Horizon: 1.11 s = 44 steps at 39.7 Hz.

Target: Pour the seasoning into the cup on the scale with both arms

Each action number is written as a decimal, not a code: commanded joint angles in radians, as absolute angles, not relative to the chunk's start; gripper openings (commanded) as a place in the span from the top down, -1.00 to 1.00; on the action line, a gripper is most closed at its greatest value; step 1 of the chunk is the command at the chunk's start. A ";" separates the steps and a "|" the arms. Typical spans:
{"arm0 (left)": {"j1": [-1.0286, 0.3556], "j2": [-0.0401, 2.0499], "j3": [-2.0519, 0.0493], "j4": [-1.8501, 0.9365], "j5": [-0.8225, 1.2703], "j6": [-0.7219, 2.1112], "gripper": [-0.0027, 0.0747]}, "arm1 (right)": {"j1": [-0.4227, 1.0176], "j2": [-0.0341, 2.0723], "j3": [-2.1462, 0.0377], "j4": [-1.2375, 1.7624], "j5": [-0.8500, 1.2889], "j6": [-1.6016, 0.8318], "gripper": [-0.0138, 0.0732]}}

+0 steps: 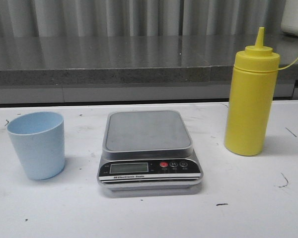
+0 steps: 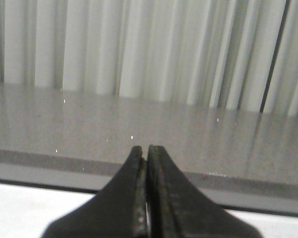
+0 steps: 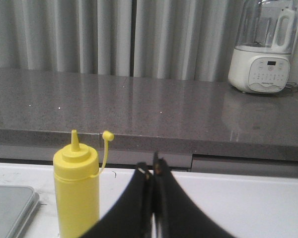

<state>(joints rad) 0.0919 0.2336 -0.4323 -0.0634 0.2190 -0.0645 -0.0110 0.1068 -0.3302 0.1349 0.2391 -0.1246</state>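
The yellow seasoning bottle stands upright on the white table at the right, its nozzle uncapped and the cap hanging on a strap. In the middle sits the silver scale, its platform bare. The pale blue cup stands upright on the table left of the scale. Neither arm shows in the front view. My left gripper is shut and empty, facing the grey counter. My right gripper is shut and empty, with the seasoning bottle beside it and a corner of the scale further off.
A grey stone counter runs behind the table, backed by a pleated curtain. A white blender-like appliance stands on the counter at the far right. Small dark marks dot the white table.
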 commanded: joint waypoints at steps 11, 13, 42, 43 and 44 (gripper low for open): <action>0.088 0.455 -0.590 -0.063 0.249 -0.066 0.98 | -0.017 0.437 -0.545 0.201 0.262 -0.124 0.84; 0.088 0.455 -0.590 -0.063 0.251 -0.066 0.96 | -0.017 0.454 -0.545 0.206 0.244 -0.124 0.84; 0.063 0.538 -0.599 -0.095 0.240 -0.066 -0.43 | -0.017 0.465 -0.545 0.207 0.214 -0.125 -0.79; 0.050 0.558 -0.608 -0.096 0.245 -0.066 -0.43 | -0.017 0.465 -0.545 0.207 0.214 -0.125 -0.79; 0.039 0.573 -0.615 -0.097 0.255 -0.066 -0.43 | -0.017 0.465 -0.545 0.207 0.214 -0.125 -0.79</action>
<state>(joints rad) 0.0676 0.5227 -0.5612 -0.0819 0.3207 -0.0645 -0.0110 0.4539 -0.5080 0.2013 0.3014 -0.1246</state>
